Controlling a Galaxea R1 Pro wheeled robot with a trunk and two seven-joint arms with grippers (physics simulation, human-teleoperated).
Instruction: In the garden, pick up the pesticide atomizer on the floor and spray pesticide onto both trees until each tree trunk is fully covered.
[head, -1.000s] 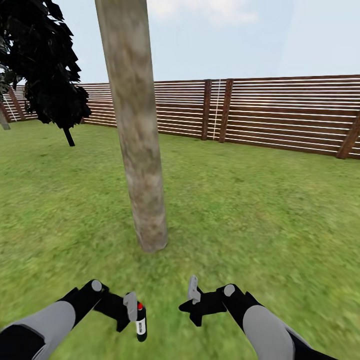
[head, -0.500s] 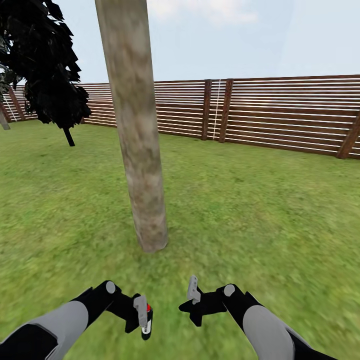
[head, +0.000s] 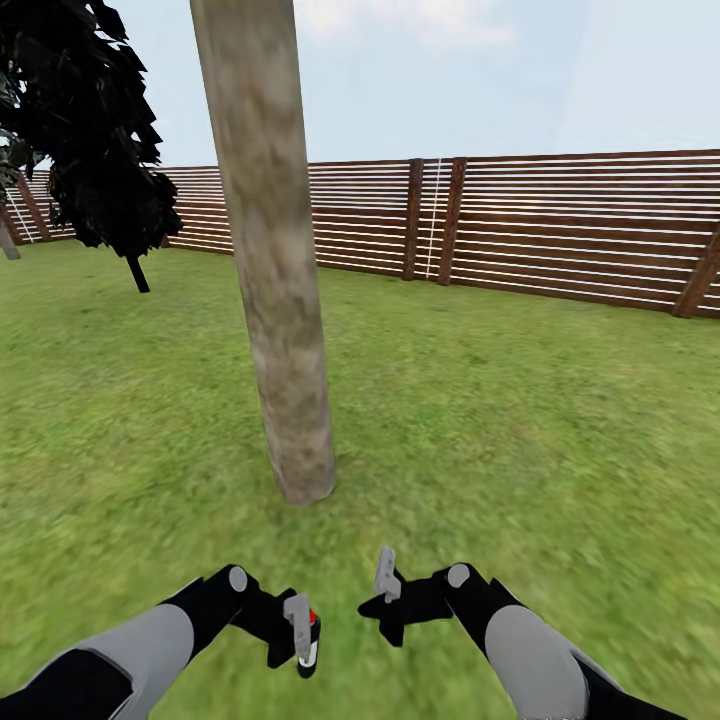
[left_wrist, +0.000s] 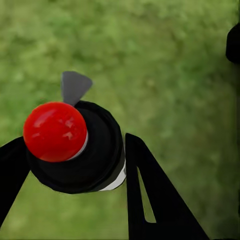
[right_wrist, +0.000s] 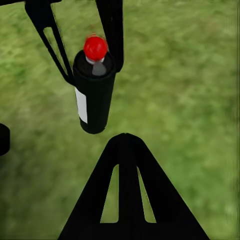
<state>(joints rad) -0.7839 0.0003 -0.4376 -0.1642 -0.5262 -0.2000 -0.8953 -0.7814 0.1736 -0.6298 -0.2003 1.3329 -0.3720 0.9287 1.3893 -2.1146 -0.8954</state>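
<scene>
Left gripper (head: 300, 632) has its fingers clamped on the pesticide atomizer (head: 310, 640), red nozzle up. Right gripper (head: 385, 590) sits empty, fingers closed together, just beside. Tree trunk (head: 275, 300) stands ahead of both; a mis-aimed nozzle would likely spray grass instead.

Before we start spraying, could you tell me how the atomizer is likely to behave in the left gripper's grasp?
The atomizer looks rigid, so it probably won't deform. Its smooth round body may twist or slip between the left gripper fingers. Slim and small, it is likely light.
</scene>
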